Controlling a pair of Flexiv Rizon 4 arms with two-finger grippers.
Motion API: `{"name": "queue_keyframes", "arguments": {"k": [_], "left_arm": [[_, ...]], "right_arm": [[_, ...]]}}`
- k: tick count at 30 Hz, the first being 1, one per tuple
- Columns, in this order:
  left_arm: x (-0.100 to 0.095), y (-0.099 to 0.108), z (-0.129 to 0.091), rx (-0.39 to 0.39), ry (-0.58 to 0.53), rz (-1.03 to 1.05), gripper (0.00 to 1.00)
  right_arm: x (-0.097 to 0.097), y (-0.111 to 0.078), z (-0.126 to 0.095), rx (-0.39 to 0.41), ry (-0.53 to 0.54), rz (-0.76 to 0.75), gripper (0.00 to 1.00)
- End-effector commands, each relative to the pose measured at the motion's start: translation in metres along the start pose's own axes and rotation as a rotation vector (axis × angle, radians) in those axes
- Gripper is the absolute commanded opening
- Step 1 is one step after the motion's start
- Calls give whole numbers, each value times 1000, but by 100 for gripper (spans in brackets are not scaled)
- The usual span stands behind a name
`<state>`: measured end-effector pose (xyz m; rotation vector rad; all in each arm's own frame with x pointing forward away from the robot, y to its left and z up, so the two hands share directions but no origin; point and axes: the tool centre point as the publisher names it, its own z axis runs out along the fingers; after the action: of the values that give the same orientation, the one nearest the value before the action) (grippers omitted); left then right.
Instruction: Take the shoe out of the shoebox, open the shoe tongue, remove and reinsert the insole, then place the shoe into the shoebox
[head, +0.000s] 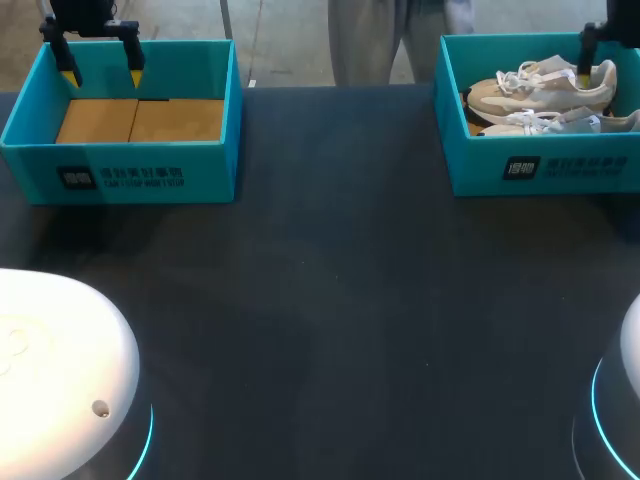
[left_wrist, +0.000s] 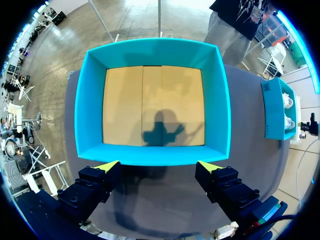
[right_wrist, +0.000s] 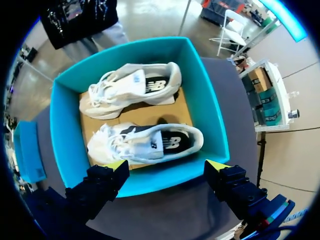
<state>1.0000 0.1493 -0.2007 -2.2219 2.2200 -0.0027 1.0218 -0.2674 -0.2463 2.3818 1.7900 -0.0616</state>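
On my right sits an open teal cardboard shoebox with a brown floor, at the far right of the dark counter. Inside it I see two cream-and-white lace-up sneakers side by side, toes pointing toward the counter's middle. The farther sneaker lies along the box's back wall. The nearer sneaker lies along its front wall, its dark insole showing through the opening. A second open teal cardboard box stands at the far left, well apart, showing only its brown floor.
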Motion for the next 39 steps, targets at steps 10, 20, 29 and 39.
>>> {"name": "queue_keyframes", "arguments": {"k": [10,20,29,39], "left_arm": [[0,0,0,-1,0,0,100],[0,0,0,-1,0,0,100],[0,0,0,-1,0,0,100],[0,0,0,-1,0,0,100]], "right_arm": [[-28,10,34,-7,-28,97,71],[-47,14,55,-27,-53,108,49],[-59,12,74,-36,-76,66,46],[-60,16,91,-32,-104,36,42]]}}
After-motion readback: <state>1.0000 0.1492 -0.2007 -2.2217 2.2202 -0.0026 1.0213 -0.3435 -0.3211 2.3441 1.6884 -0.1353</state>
